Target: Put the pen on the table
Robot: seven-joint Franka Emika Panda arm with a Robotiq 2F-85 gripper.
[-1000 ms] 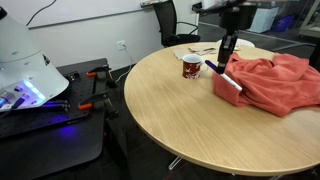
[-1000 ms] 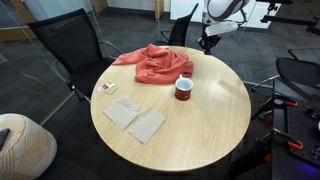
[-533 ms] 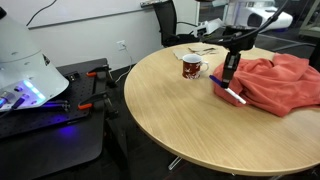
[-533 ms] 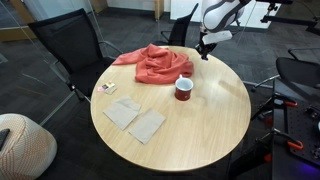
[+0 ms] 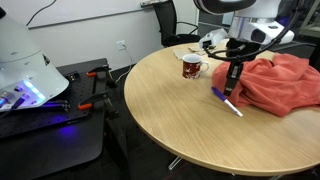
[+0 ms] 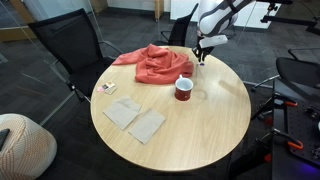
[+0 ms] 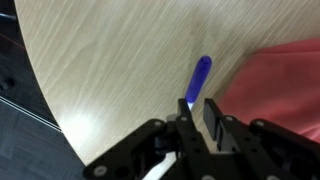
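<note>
Wrist view: gripper (image 7: 199,116), jaws narrow, one on either side of the pen's (image 7: 200,76) near end; whether they clamp it cannot be told. Blue shaft runs forward from the fingertips over the table (image 7: 110,60). Red cloth (image 7: 282,82) lies just beside the gripper. In an exterior view the pen (image 5: 226,101) is tilted at the gripper's fingertips, its blue end above the tabletop; mug (image 5: 191,67) stands apart, on the side away from the cloth.
</note>
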